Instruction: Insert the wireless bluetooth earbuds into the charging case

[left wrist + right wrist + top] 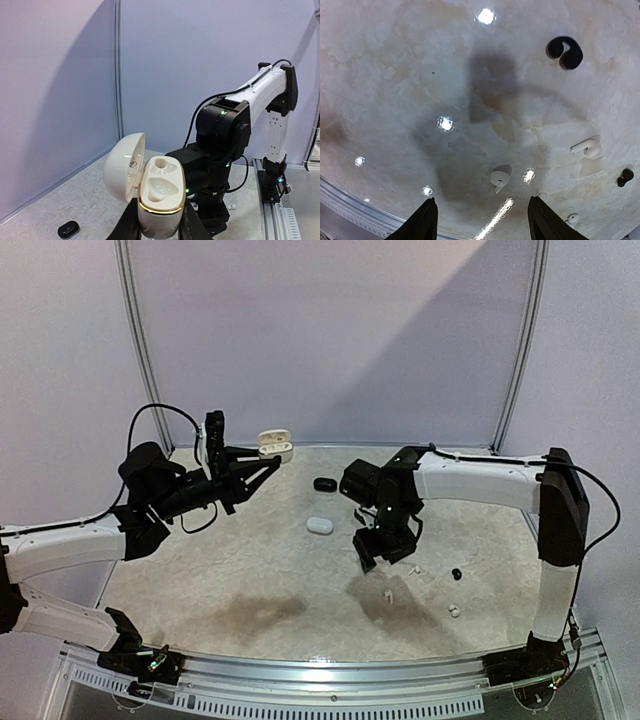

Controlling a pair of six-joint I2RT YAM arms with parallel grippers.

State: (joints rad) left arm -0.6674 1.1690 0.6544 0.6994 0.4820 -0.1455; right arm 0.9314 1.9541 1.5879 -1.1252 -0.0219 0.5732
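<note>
At the desk's (395, 75) eleven o'clock, we see the left fingers (127, 226) clamped on the open white charging case (160, 192), held aloft with both sockets empty. Toward four o'clock, the right fingers (426, 222) hang spread wide and empty above a white earbud (498, 177) lying on the desk. We judge pickup is beginning. The next move calls for lowering and pinching that tiny bud squarely.

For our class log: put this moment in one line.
left gripper shut on open white case; right gripper open over white earbud; case empty
</note>
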